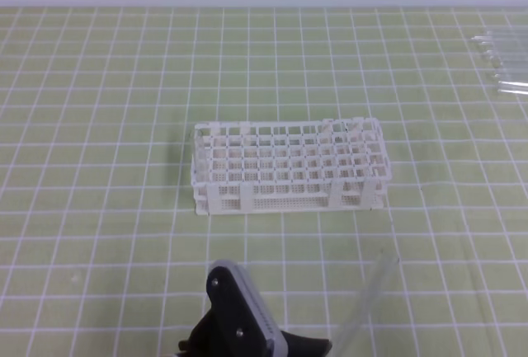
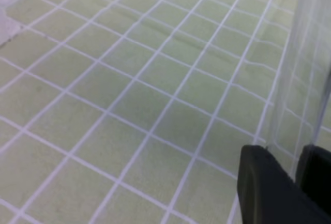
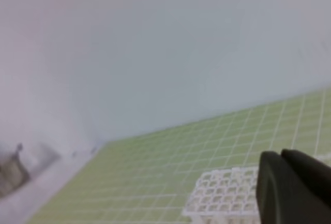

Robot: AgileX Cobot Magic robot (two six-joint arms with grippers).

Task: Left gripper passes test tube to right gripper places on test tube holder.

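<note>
Right now I see the test tube (image 1: 367, 303) held up off the surface (image 1: 99, 209), tilted, mouth end up toward the right, low in the high view and in front of the test tube holder (image 1: 289, 165), apart from it. On the left wrist view the tube (image 2: 300, 79) runs up from between the dark fingers (image 2: 269, 188) of the left gripper (image 2: 295, 169), which is pinched nearly shut on its lower end. In the high view that gripper's grey finger plate (image 1: 243, 312) shows at the bottom edge, left of the tube. The right gripper (image 3: 282, 182) has its jaws together with no gap visible and nothing between them; it hangs high, looking out over the white rack (image 3: 222, 195) toward the wall. Holder sits mid-surface on the green gridded mat, long side facing me; I can't tell if any hole is filled. Spare clear tubes (image 1: 503, 64) lie at the far right edge, well apart.
</note>
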